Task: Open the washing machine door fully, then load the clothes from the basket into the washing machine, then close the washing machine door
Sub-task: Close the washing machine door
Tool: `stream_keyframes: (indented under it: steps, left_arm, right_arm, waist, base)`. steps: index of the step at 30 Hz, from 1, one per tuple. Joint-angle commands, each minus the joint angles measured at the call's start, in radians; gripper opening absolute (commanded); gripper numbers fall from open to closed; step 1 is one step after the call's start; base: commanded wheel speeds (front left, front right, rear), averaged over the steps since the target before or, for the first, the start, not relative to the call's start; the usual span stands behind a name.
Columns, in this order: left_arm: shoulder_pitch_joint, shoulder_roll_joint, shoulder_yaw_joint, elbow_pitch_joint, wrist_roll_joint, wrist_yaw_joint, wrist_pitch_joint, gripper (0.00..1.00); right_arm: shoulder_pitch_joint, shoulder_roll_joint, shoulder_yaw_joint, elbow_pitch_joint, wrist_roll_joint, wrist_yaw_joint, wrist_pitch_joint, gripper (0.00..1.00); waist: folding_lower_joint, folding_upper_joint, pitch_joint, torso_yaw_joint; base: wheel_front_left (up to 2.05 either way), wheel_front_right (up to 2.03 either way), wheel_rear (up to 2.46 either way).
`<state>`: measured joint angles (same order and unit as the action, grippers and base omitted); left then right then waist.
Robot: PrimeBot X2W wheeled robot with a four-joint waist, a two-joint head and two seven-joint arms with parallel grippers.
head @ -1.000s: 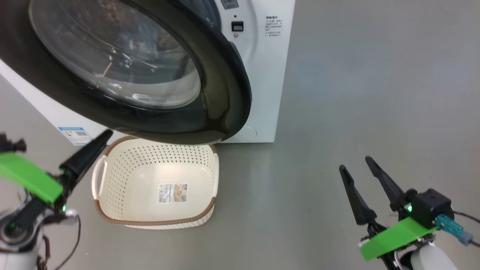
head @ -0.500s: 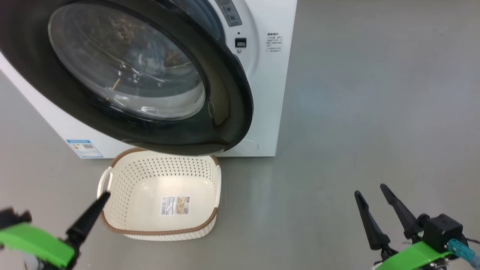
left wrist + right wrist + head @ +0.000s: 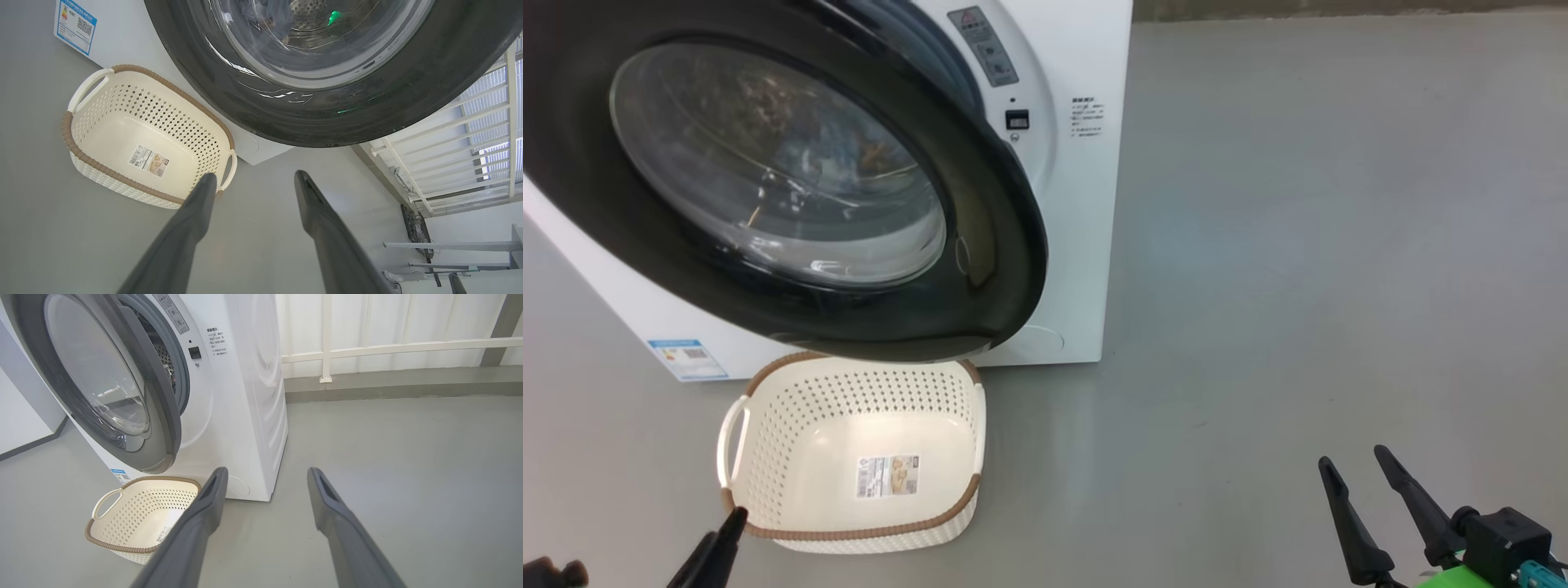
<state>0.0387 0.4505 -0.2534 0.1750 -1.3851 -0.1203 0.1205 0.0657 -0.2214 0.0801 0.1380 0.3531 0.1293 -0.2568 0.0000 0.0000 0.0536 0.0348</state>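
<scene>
The white washing machine [image 3: 1086, 245] stands on the floor. Its black-rimmed washing machine door [image 3: 1005, 269] hangs ajar, swung partly out over the basket [image 3: 849, 535]. The cream basket holds nothing but its label sticker. Bluish clothes [image 3: 265, 16] show through the door glass, inside the steel drum. My left gripper [image 3: 253, 175] is open in the air near the basket's handle; one fingertip [image 3: 731, 518] shows by the basket's front left corner. My right gripper [image 3: 1352, 456] is open over bare floor, far right of the basket, and holds nothing.
Grey floor [image 3: 1298, 245] spreads wide to the right of the machine. A white railing [image 3: 388, 347] and a low kerb run behind it. The door's lower rim overhangs the basket's far edge.
The head camera has shifted, so the whole picture sits lower. Both grippers have drawn back toward me; the left fingertip has left the basket's far left corner. Door and basket are unmoved.
</scene>
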Motion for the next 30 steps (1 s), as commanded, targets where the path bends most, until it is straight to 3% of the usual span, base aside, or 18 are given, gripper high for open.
stream_keyframes:
  steps: [1,10,14,26,30]
  left_arm:
    - [-0.022,0.046,0.024,-0.018,0.028,-0.01,-0.041,1.0]
    - [-0.03,0.124,-0.143,0.014,0.15,-0.01,-0.332,1.0]
    - [-0.058,0.135,-0.182,0.055,0.232,-0.01,-0.379,1.0]
    - [-0.023,-0.053,0.13,0.018,0.702,-0.01,-0.382,1.0]
    - [-0.006,-0.097,0.178,-0.006,0.81,-0.01,-0.382,1.0]
  right_arm:
    - [0.002,-0.019,0.012,-0.027,0.009,0.001,-0.005,1.0]
    - [0.024,-0.019,-0.007,-0.032,0.013,0.001,-0.005,1.0]
    - [0.023,-0.016,-0.013,-0.035,0.012,0.001,-0.005,1.0]
    - [0.011,-0.008,-0.019,-0.039,0.008,0.001,-0.005,1.0]
    - [0.007,-0.008,-0.018,-0.039,0.008,0.001,-0.005,1.0]
  waist:
    - [0.0,0.0,-0.007,-0.008]
    - [0.0,0.0,-0.016,-0.022]
    - [0.0,0.0,-0.011,-0.023]
    - [0.0,0.0,0.001,-0.015]
    - [0.0,0.0,0.004,-0.014]
  base:
    - [0.0,0.0,0.0]
    - [0.0,0.0,0.0]
    - [0.0,0.0,0.0]
    - [0.0,0.0,0.0]
    - [0.0,0.0,0.0]
